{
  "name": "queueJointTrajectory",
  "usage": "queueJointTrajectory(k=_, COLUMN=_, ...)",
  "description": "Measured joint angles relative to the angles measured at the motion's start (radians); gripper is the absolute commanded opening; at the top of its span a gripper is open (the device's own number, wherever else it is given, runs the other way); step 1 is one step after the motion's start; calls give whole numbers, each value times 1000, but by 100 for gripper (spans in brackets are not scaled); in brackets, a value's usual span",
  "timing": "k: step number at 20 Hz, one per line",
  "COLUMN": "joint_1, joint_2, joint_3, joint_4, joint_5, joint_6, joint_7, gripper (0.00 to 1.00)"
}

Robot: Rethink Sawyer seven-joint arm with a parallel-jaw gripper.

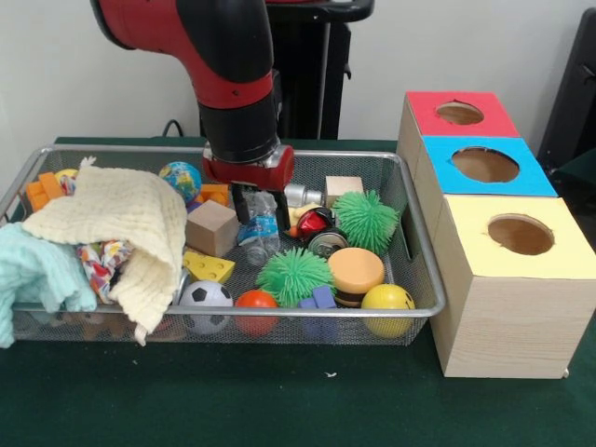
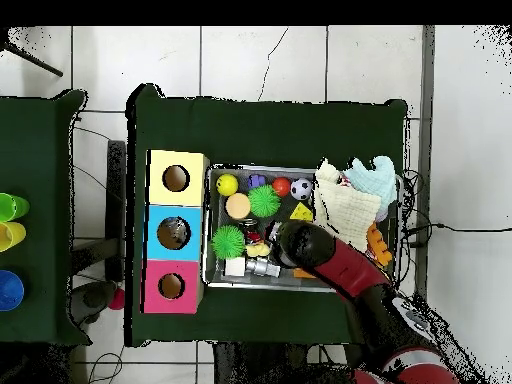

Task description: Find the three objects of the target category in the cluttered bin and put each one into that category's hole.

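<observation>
Front view shows a green table (image 1: 279,410) with the cluttered bin (image 1: 424,279) on it, a wide silver wire-mesh basket with a thick metal rim. To its right stand three pale wooden boxes in a row, with red, blue and yellow tops. The blue-topped box (image 1: 549,182) is the middle one, and its hole (image 1: 485,165) is round and dark.

The red and black arm (image 1: 223,65) comes down into the middle of the bin. A cream cloth (image 1: 116,219) and a pale turquoise cloth (image 1: 33,270) cover the left part of the bin.

The gripper (image 1: 258,212) hangs low among the toys, and its black fingers (image 1: 240,203) stand on both sides of a small clear plastic bottle (image 1: 261,233); whether they press it, I cannot tell.

Of the shiny metal things, a little tin can (image 1: 327,244) lies near the middle of the bin, its round silvery end turned to the camera, between a red and black ball (image 1: 315,223) and an orange disc (image 1: 355,270). Another silvery metal piece (image 1: 301,195) lies behind it, just beside a wooden block (image 1: 343,189) at the far wall; its shape is not clear.

Two green spiky balls (image 1: 365,222) are also near the can. In the overhead view the silvery piece (image 2: 264,267) shows beside the arm, near the bin's edge toward the robot.
</observation>
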Motion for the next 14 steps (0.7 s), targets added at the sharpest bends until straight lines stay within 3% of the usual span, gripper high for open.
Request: queueJointTrajectory(k=14, joint_1=45, joint_2=22, joint_3=-7, joint_4=5, joint_5=-6, joint_6=-19, joint_7=0, gripper=100)
